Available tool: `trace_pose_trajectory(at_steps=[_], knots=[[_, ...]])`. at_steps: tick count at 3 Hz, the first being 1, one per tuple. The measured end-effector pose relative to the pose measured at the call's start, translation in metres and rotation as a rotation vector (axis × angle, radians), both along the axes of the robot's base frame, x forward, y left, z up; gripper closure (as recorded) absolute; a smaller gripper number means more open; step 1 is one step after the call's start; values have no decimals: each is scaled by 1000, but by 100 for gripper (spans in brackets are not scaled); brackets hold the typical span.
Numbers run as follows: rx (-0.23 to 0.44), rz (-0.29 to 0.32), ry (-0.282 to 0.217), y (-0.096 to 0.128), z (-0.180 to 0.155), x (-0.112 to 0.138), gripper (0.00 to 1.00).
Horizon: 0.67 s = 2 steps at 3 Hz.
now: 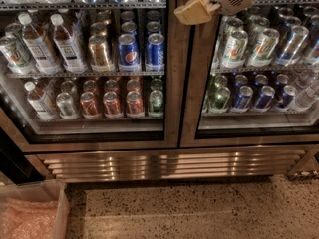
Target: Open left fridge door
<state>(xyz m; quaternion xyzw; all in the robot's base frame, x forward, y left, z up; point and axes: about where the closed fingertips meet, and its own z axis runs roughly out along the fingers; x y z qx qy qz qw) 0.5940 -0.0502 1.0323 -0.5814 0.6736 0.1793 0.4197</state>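
The left fridge door [171,83] is a tall glass door in a brushed-steel frame. It lies flush with its twin, the right door [192,83], and the two meet at the centre seam. Bottles and cans show behind its glass. My gripper [193,10], tan at the tip on a white wrist, reaches in from the top right. It hovers in front of the centre seam near the top of the view, over the inner steel edges of both doors. Whether it touches the frame does not show.
A steel louvred grille [169,164] runs under both doors. A clear plastic bin [59,203] with pink material stands on the speckled floor [199,213] at the bottom left. A dark gap lies left of the fridge.
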Motion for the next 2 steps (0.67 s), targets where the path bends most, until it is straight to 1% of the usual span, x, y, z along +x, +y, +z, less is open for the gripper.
trace_pose_trajectory(at_steps=[2], knots=[[0, 0, 0, -2, 2, 4, 100]])
